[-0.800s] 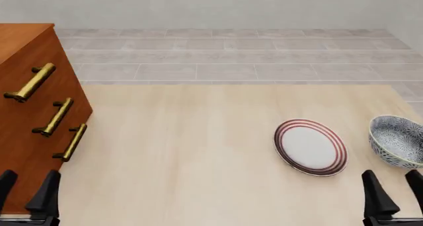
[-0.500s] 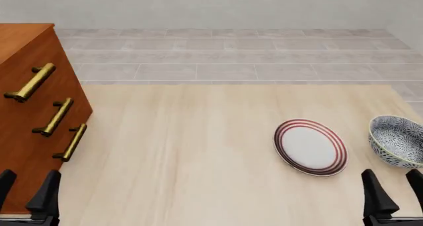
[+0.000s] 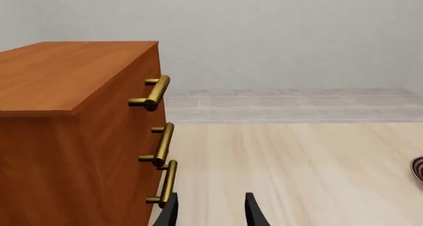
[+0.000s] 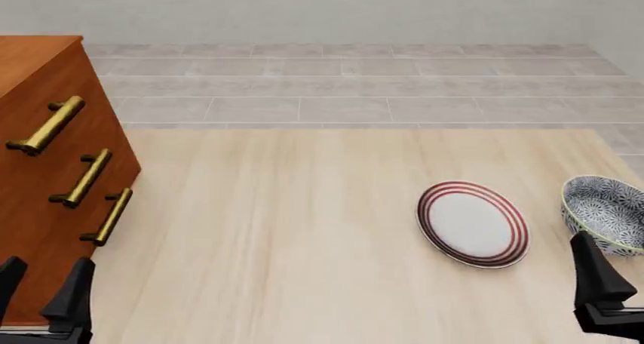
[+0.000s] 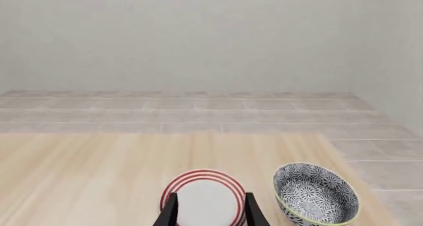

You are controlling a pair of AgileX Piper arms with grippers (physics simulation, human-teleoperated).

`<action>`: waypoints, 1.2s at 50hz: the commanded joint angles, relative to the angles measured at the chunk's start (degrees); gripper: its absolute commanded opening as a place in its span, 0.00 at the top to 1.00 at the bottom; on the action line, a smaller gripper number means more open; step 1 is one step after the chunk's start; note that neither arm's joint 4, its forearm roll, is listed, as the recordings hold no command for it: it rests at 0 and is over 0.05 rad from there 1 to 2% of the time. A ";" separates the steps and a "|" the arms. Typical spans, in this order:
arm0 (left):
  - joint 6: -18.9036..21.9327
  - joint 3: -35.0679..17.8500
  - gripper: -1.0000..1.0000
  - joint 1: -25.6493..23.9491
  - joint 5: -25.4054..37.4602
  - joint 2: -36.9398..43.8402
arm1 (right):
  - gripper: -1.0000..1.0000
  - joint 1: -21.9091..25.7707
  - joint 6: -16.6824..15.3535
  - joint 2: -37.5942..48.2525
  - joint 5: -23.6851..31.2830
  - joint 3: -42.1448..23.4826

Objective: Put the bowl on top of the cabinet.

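Note:
The blue-and-white patterned bowl stands upright on the table near its right edge; the right wrist view shows the bowl beside the plate. The reddish-brown cabinet with three brass handles stands at the far left, and the left wrist view shows the cabinet close by with a flat top. My right gripper is open and empty, just nearer than the bowl and apart from it, with one finger cut off by the frame edge. My left gripper is open and empty by the cabinet's near corner.
A flat white plate with red rings lies left of the bowl, and the open right gripper points at the plate. The wooden table ends just right of the bowl. Grey tiled floor lies beyond.
My right gripper has shifted to the right, toward the bowl's side, so one finger now leaves the front view. The left gripper, bowl, plate and cabinet have stayed put.

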 commanded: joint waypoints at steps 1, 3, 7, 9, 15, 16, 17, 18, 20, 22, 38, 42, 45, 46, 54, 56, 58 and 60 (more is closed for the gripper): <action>0.09 0.02 0.00 -0.10 -0.15 0.23 | 0.00 0.07 1.62 4.85 4.91 -8.91; 0.00 0.02 0.00 -0.17 -0.12 0.21 | 0.00 -1.40 4.84 6.86 5.33 -10.11; 0.02 0.06 0.00 -0.32 -0.31 0.53 | 0.00 -2.12 0.64 7.78 7.15 -12.68; 0.02 0.08 0.00 -0.43 -0.16 0.48 | 0.00 -2.65 0.35 8.35 7.95 -13.68; 0.15 0.10 0.00 -0.69 0.29 0.20 | 0.00 -3.75 -0.38 10.50 10.19 -15.67; 0.16 0.10 0.00 -0.65 0.30 0.16 | 0.00 -4.10 -0.75 11.10 10.30 -15.75; 0.19 0.09 0.00 -0.64 0.36 0.09 | 0.00 -4.45 -1.54 11.74 10.50 -15.91; 0.25 0.10 0.00 -0.74 0.35 0.10 | 0.00 -4.86 -1.57 11.79 10.91 -16.30; 0.25 0.10 0.00 -0.84 0.27 0.24 | 0.00 -5.56 -2.27 12.62 11.23 -16.64; 0.23 0.11 0.00 -0.94 0.30 0.30 | 0.00 -7.06 -2.93 13.89 11.79 -17.38; 0.33 0.14 0.00 -1.40 -0.14 0.96 | 0.00 -14.03 -2.96 21.53 16.47 -24.45; 0.40 0.14 0.00 -1.27 -0.14 0.88 | 0.00 -13.66 -2.19 20.95 17.44 -25.82; 0.55 0.14 0.00 -1.55 -0.18 1.02 | 0.00 -16.14 -2.62 23.07 16.65 -25.37; 0.53 0.14 0.00 -1.58 -0.17 1.02 | 0.00 -16.50 -1.88 24.13 16.57 -25.41; 0.56 0.13 0.00 -1.57 -0.19 0.84 | 0.00 -18.65 -2.44 27.37 16.76 -26.77; 0.69 0.13 0.00 -1.72 -0.16 0.87 | 0.00 -18.80 -2.24 27.26 17.01 -27.27; 0.70 0.13 0.00 -1.79 -0.12 0.87 | 0.00 -19.40 -2.01 27.76 16.99 -27.58; 0.70 0.13 0.00 -1.77 -0.06 0.78 | 0.00 -19.80 -0.66 28.31 16.99 -28.17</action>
